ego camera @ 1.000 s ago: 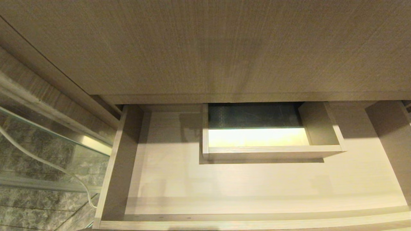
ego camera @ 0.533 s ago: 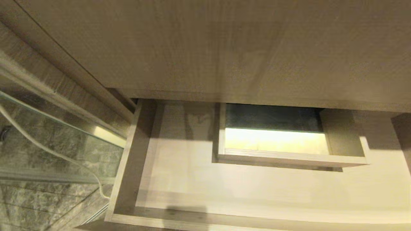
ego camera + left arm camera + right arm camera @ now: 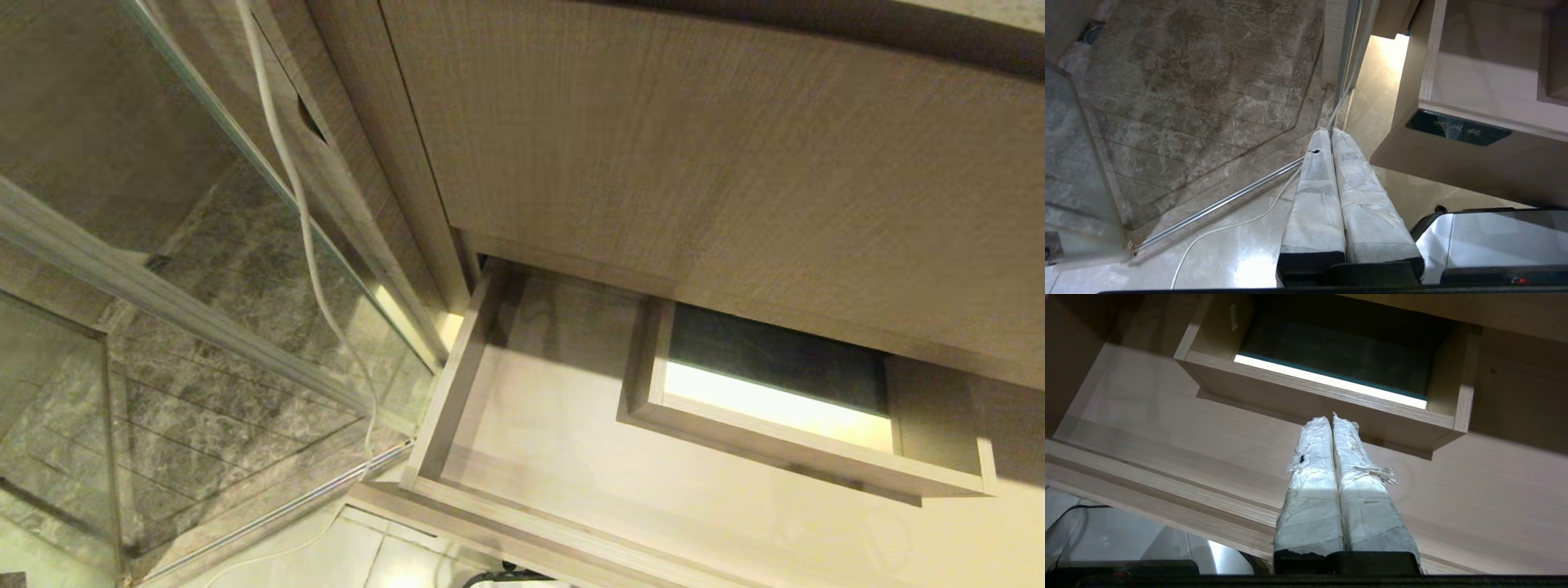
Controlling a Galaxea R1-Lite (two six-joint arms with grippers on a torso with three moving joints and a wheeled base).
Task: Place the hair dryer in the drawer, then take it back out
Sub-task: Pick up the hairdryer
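Your right gripper (image 3: 1332, 418), seen in the right wrist view, has its two taped fingers (image 3: 1310, 477) pressed together with nothing between them. It hangs over the open drawer (image 3: 1167, 428), its tips pointing at the front wall of the boxed notch (image 3: 1314, 396) in the upper centre of that frame.

Your left gripper (image 3: 1330, 131), centre of the left wrist view, is likewise pressed closed and empty. It hangs off the drawer's corner, over the pale floor (image 3: 1241, 253). A white cord (image 3: 1216, 232) crosses the floor at lower left of that frame, and a second run of cord rises beyond the fingertips along the glass panel's edge (image 3: 1349, 49).

In the head view you see neither arm. The drawer (image 3: 522, 425) stands pulled out at lower right, below the cabinet front (image 3: 694, 163), with the notch (image 3: 784, 449) at its back. The visible drawer floor is bare; the dryer appears in no view. At left, the cord (image 3: 302, 220) hangs down in front of the glass panel (image 3: 204, 245) and the grey stone tiles (image 3: 204, 425).
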